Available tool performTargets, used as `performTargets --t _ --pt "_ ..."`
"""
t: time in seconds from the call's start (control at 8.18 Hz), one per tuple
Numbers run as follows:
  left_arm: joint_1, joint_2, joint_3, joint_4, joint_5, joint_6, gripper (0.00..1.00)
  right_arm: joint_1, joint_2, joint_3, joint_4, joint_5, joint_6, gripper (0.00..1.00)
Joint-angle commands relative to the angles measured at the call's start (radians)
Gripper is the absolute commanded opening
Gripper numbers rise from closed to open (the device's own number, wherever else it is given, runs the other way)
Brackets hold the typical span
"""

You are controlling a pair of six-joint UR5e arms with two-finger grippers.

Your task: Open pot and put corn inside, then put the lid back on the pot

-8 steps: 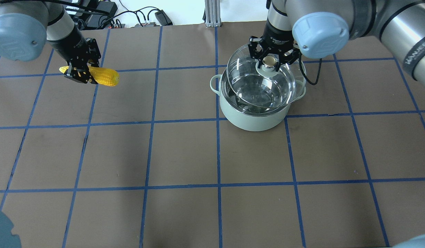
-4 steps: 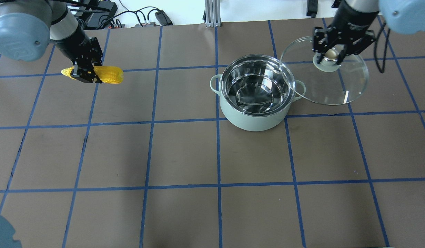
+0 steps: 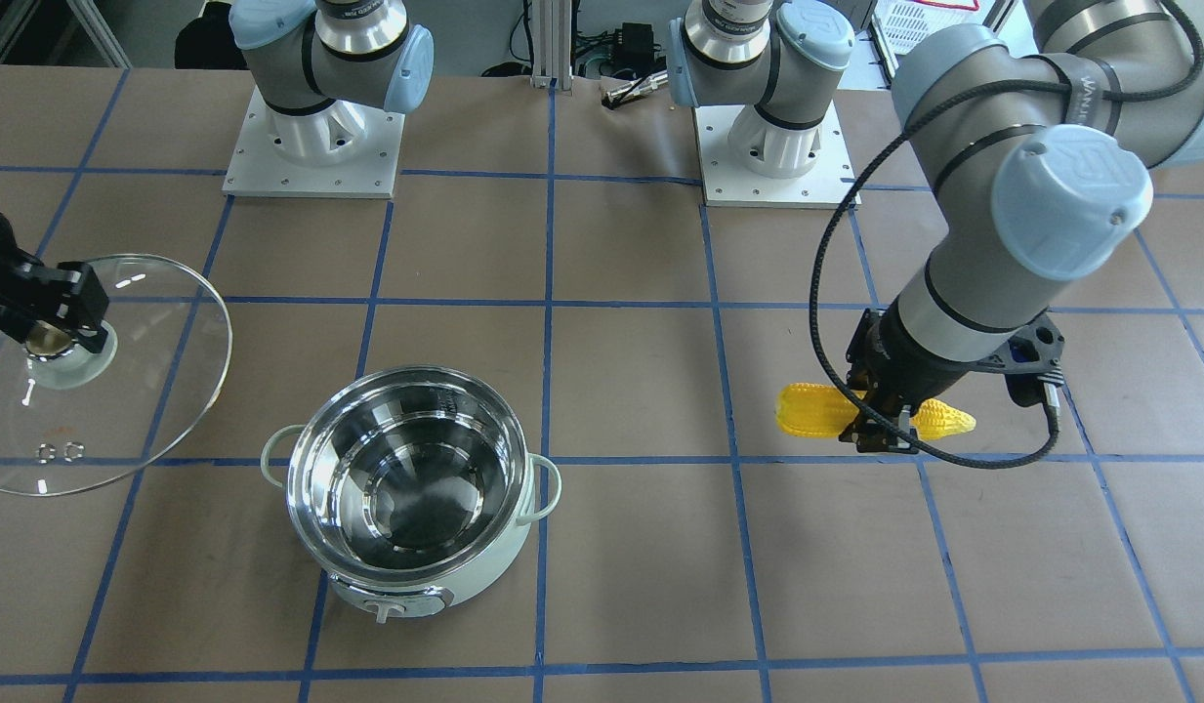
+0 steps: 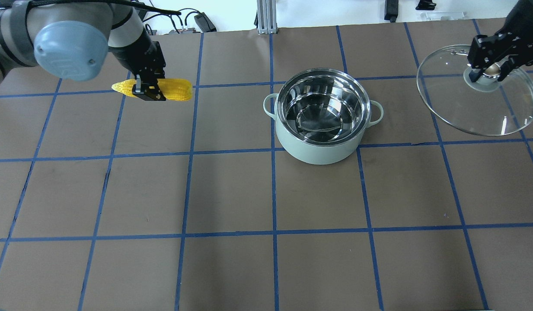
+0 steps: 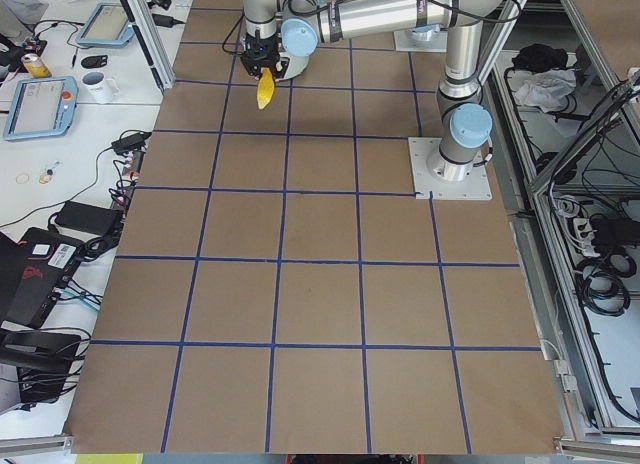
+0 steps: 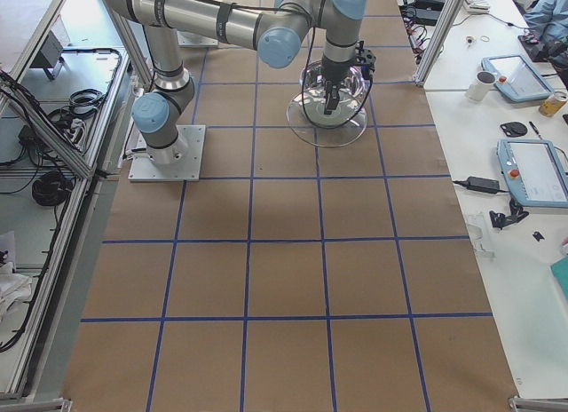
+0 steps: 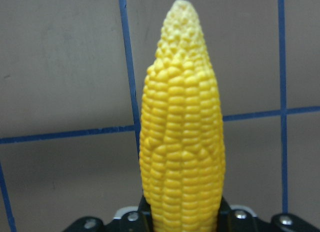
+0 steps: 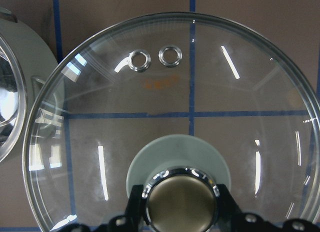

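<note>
Overhead exterior, pot (image 4: 318, 152): stands uncovered on the tabletop (image 4: 231, 194) near the middle. Its steel inside is bare, so the mouth is free to take something from above.
Corn (image 4: 176, 89): in the air, well apart from the pot on the robot's left. It lies level, blunt end toward the pot and pointed tip away.
Left fingers (image 4: 151, 96): clenched across the cob somewhat nearer its tip. The crosswise grip lets the cob go in lengthwise once it is over the opening.
Lid (image 4: 478, 108): off the pot and well to the robot's right, above the tabletop and overlapping no part of the rim. Judging by this, it is parked aside to keep the opening clear for the other arm.
Right fingers (image 4: 477, 65): pinched on the knob (image 8: 181, 202), one on each side, as the right wrist view shows. The glass hangs below them, slightly tilted.
Step in hand: opening looks done; carrying the cob to the pot comes next.
Care needed: the cob looks about as long as the pot is wide, so it must be centred or tipped to clear the rim.
Risk: a lid held only by its knob may swing.
</note>
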Motion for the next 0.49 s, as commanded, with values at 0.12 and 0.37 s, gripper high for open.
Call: performTargets --t 0.12,0.37 --pt "-0.235 -0.010 0.004 0.175 -0.015 -0.185 0.00 -0.092 0.022 0.000 -0.012 -0.001 -0.186 0.06" --pt "-0.317 -0.039 0.009 0.263 -0.029 -0.210 0.00 -0.114 0.025 0.003 -0.018 0.002 -0.212 0.07"
